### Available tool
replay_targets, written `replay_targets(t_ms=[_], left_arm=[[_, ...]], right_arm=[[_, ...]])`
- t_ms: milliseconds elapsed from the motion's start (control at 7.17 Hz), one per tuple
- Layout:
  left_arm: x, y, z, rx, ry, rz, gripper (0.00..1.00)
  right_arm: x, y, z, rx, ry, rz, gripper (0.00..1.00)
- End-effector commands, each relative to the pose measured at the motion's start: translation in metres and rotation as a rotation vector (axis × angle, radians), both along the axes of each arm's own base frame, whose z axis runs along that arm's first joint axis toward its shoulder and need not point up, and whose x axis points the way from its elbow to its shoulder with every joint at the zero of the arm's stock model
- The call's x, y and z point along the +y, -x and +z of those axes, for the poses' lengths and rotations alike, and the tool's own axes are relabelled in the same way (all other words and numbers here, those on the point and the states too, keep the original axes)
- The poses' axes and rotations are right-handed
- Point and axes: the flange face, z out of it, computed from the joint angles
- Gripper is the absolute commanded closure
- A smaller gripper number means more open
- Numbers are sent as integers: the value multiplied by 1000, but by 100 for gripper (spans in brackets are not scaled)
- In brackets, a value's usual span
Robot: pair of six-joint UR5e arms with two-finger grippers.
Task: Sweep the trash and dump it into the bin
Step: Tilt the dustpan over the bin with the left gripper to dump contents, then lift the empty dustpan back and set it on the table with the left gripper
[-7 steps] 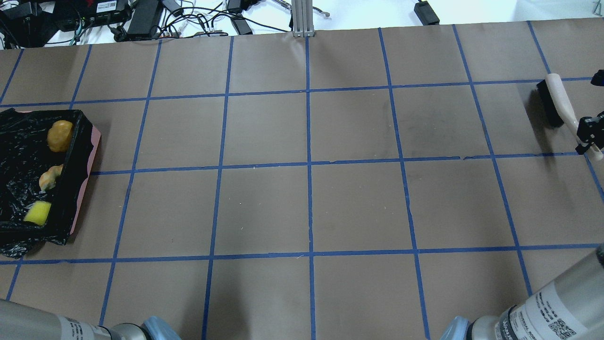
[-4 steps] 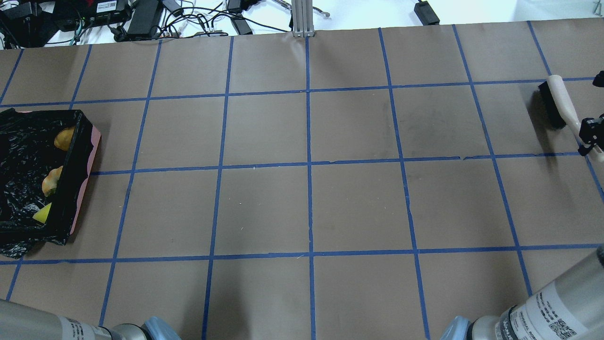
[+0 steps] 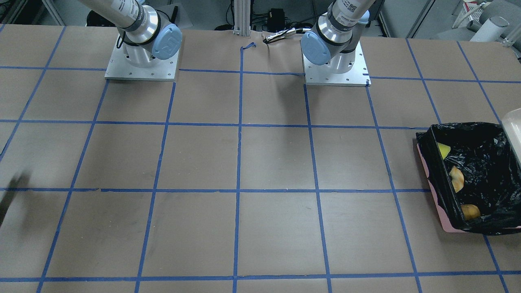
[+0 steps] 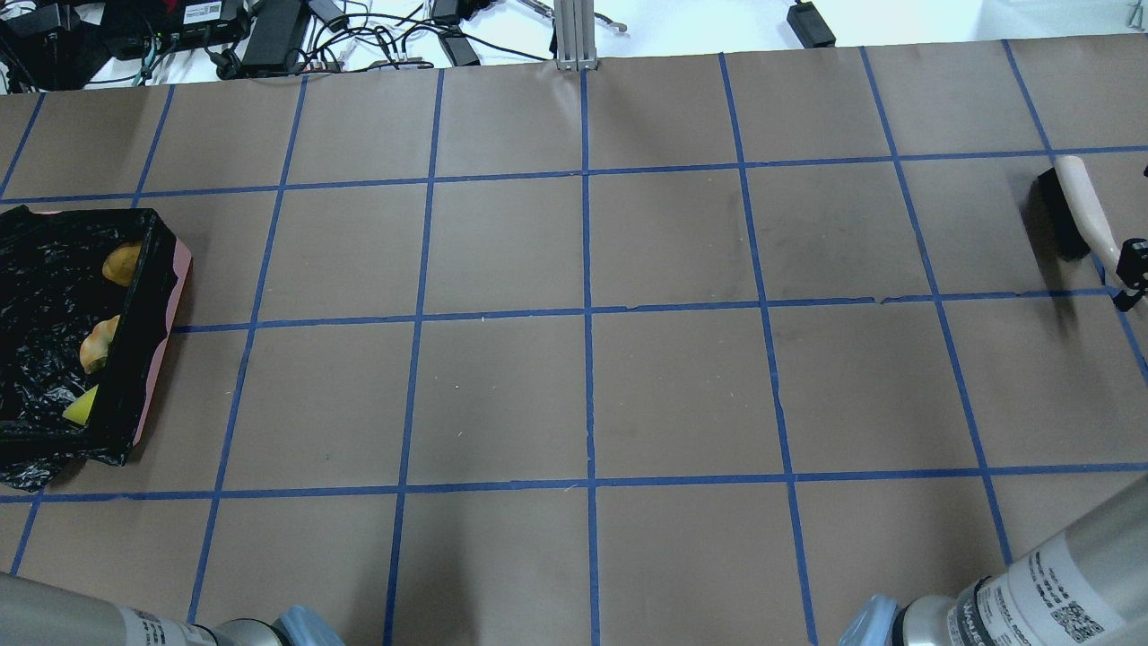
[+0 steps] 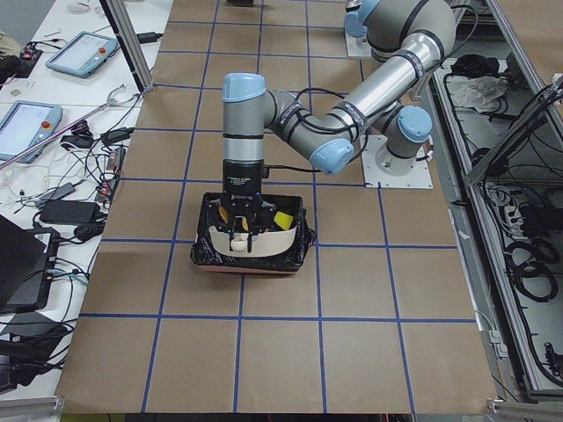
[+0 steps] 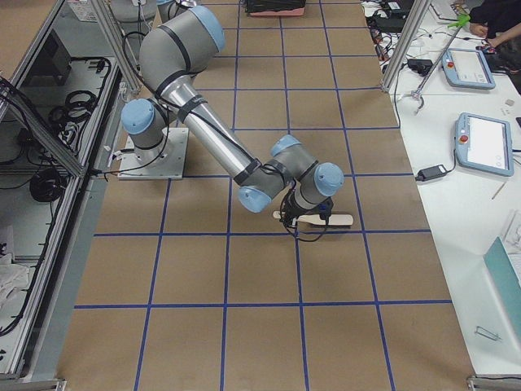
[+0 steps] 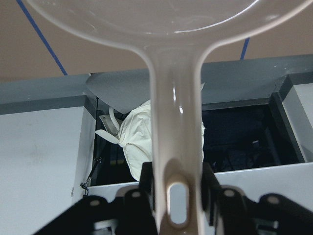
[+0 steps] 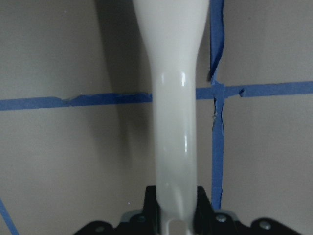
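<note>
The trash [image 4: 97, 343] has sunk deeper into the bin [image 4: 160, 352] at the bench's [image 4: 583, 395] left end, apparently settled: dump complete. Left claw [image 7: 177, 180] grips the dustpan [image 7: 175, 98]; right claw [image 8: 176, 203] grips the brush [image 8: 176, 122].

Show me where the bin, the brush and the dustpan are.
bin [image 4: 178, 287], overhead exterior view, on its pink side wall.
brush [image 4: 1057, 215], overhead exterior view, on its black bristles.
dustpan [image 7: 176, 112], left wrist view, on its handle.

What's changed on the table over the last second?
The trash pieces dropped deeper into the bin, settling against its wall. The right gripper, shut on the brush, shifted it slightly rightward and toward the robot. The bin stayed put.
</note>
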Motion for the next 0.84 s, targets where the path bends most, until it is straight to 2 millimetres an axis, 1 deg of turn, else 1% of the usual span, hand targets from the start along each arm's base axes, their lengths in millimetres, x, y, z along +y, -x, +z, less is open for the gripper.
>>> replay_targets(t_ms=[0,140,279,419,558,698], left_arm=[[-6,15,-7,156,36,-52,100],[-9,31,-9,257,55,-63,100],[-17,48,-14,316,68,-53,100],[-29,74,-22,392,70,-47,100],[-45,100,-38,471,63,-49,100],[-60,122,-59,549,58,-27,100]], right_arm=[[2,1,-1,-7,1,23,78],[2,1,-2,-8,0,23,75],[2,1,-1,-7,1,23,68],[1,1,-1,-7,3,21,63],[1,1,-1,-6,4,21,55],[1,1,-1,-5,4,19,46]])
